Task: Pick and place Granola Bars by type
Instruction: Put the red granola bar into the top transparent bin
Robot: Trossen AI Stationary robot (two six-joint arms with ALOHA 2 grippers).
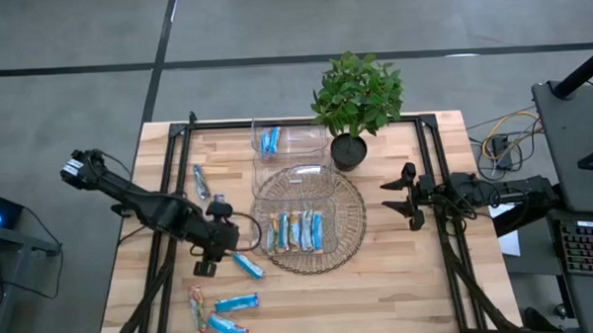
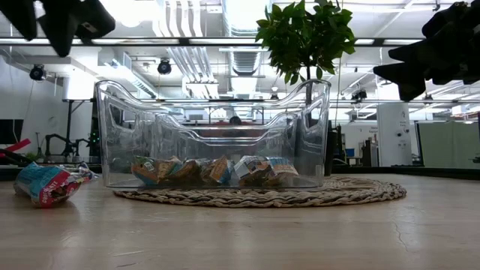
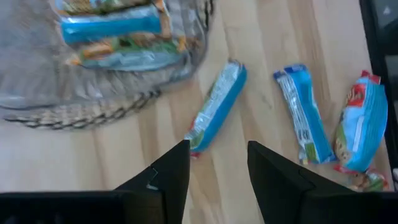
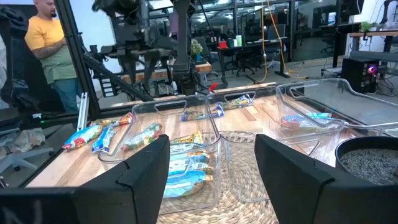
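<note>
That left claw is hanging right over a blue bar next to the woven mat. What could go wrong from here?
The left gripper is open above a blue bar that lies at an angle between its fingers; closing on it off-centre could push it away rather than grip it. The bar also sits close to the woven mat under the clear container, so the fingers might catch the mat's edge. The right gripper waits near the potted plant.
</note>
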